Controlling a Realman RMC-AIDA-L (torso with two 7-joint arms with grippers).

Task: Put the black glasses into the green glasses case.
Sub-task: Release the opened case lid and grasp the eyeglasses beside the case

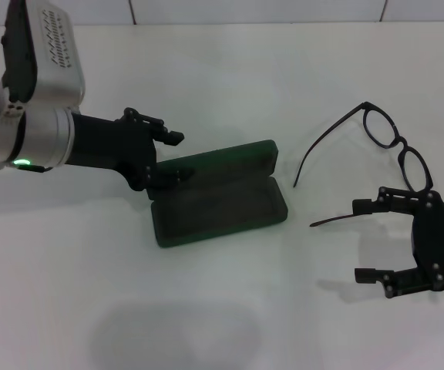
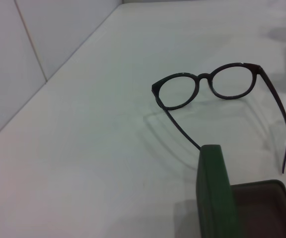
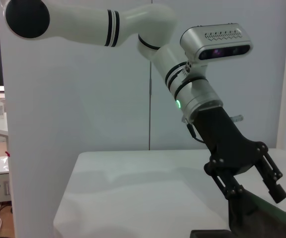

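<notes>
Both grippers were in play: the left gripper [image 1: 168,158] had its fingers spread around the raised lid of the green glasses case [image 1: 218,196], at the case's far-left end, without clearly clamping it, while the right gripper [image 1: 370,239] hung wide open and empty just short of the black glasses [image 1: 388,142], one slim temple arm passing below its far finger. The glasses rested unfolded on the white table [image 1: 206,308], beyond the right gripper, one temple tip close beside the case. Likely trouble lay in the thin frame: a pinch on a temple alone could let it swing or slip, and the spread temples might catch the case rim. The case stood open, its dark lining bare, nothing inside.
</notes>
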